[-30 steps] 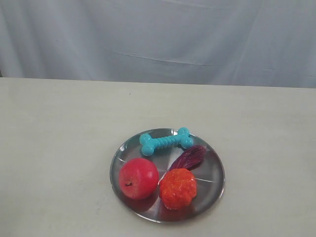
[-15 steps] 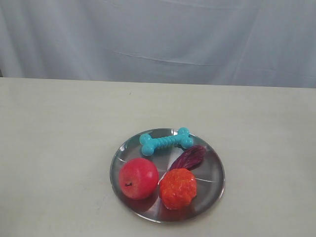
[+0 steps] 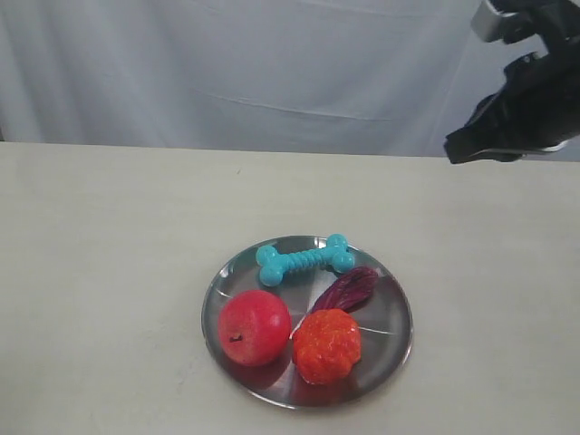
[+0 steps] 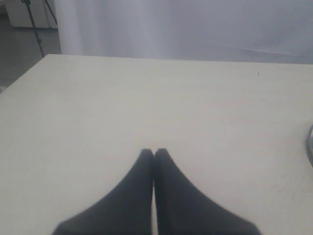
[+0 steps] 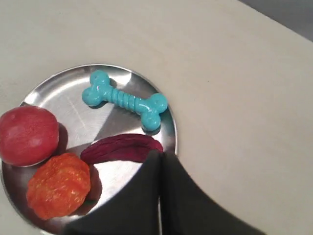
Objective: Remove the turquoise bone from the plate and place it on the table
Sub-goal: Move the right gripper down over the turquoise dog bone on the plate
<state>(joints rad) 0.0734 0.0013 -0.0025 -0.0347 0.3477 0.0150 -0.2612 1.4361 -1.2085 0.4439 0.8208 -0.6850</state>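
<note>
In the exterior view the turquoise bone (image 3: 304, 260) is lying on the plate (image 3: 391, 319), along its far rim. A red apple (image 3: 255, 327), an orange knobbly piece (image 3: 326, 345) and a purple piece (image 3: 346, 288) are sitting on the plate's near side. The right arm (image 3: 518, 100) is hanging high, well off beyond the plate. In the left wrist view the left gripper (image 4: 153, 152) is hovering over the table (image 4: 98, 107) beside the plate, jaws pressed together, holding nothing. In the right wrist view the right gripper (image 5: 160, 154) is hanging high off to the right of the plate, jaws closed and empty, and the bone is lying untouched.
</note>
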